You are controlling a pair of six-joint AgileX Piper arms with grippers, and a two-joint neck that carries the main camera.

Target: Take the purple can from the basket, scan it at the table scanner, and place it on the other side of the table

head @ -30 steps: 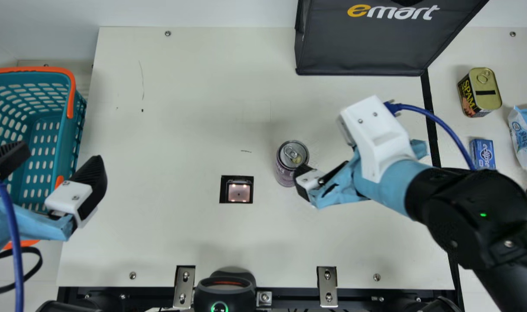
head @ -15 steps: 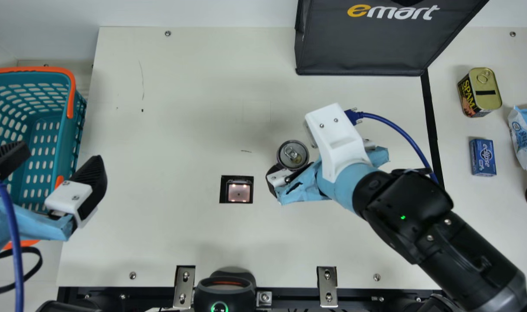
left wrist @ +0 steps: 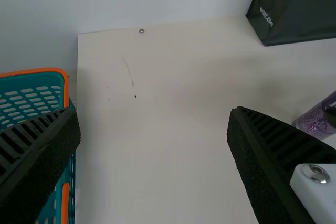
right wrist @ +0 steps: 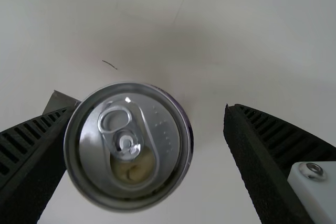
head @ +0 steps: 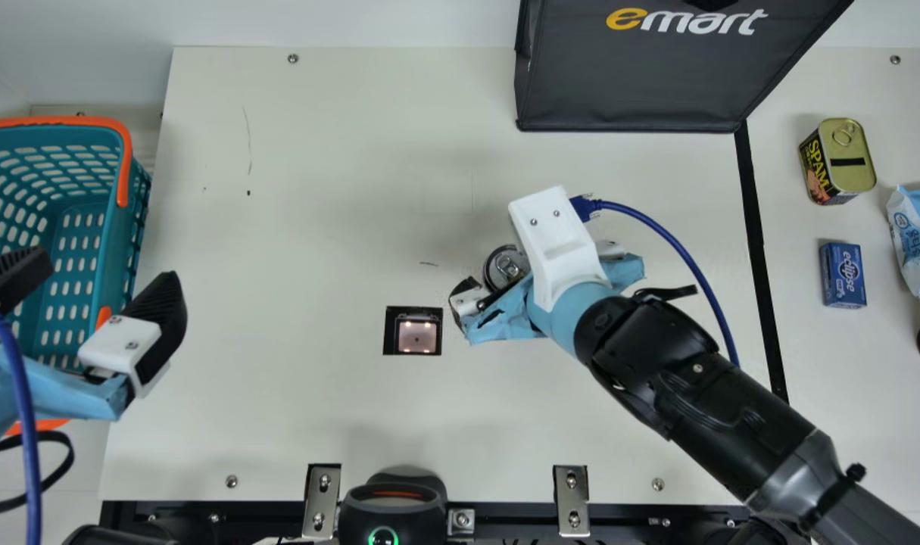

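Near the table scanner [head: 416, 336], your purple can [right wrist: 126, 145] is standing upright between the fingers of your open right gripper [right wrist: 149, 110]. It's likely feeling slick and dentable; you're wanting gentle mid-body pressure. Your left gripper [left wrist: 155, 113] is gaping, empty.

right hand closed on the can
No, the right hand is open, with a gap between the can and one finger.
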